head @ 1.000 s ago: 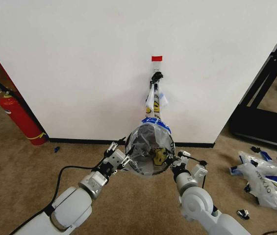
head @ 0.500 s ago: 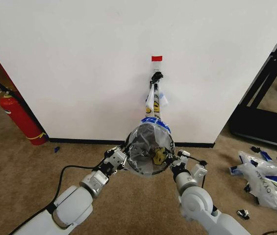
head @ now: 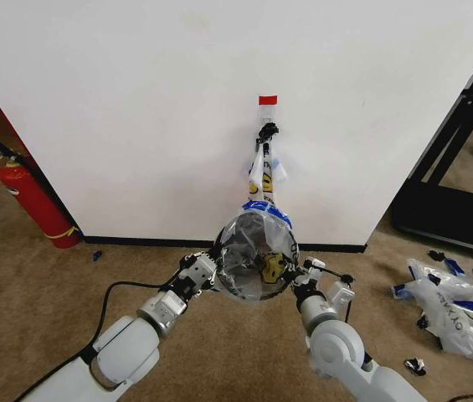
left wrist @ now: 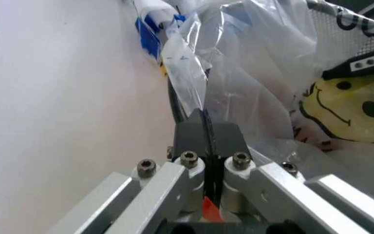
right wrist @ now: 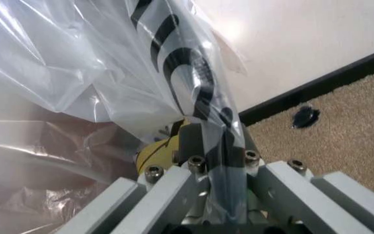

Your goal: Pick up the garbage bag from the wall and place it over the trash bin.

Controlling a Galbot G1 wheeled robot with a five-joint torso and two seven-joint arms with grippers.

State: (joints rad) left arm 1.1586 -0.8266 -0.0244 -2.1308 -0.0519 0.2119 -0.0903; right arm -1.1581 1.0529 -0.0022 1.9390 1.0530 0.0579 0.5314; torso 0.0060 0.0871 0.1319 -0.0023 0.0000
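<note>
Right gripper (right wrist: 214, 139): fingers closed together, pinching a fold of plastic.
Garbage bag (right wrist: 109, 63): translucent, with black print and a yellow face just behind the fingers.
Wall (right wrist: 291, 34): white, black baseboard (right wrist: 317, 85) below.
Carpet (right wrist: 343, 136): tan, a small dark scrap (right wrist: 303, 115) on it.

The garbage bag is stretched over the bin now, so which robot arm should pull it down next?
Probably either; I'd lean left. The left gripper and right gripper each pinch the garbage bag on opposite sides of the trash bin. The left side's rim looks less tucked down.
</note>
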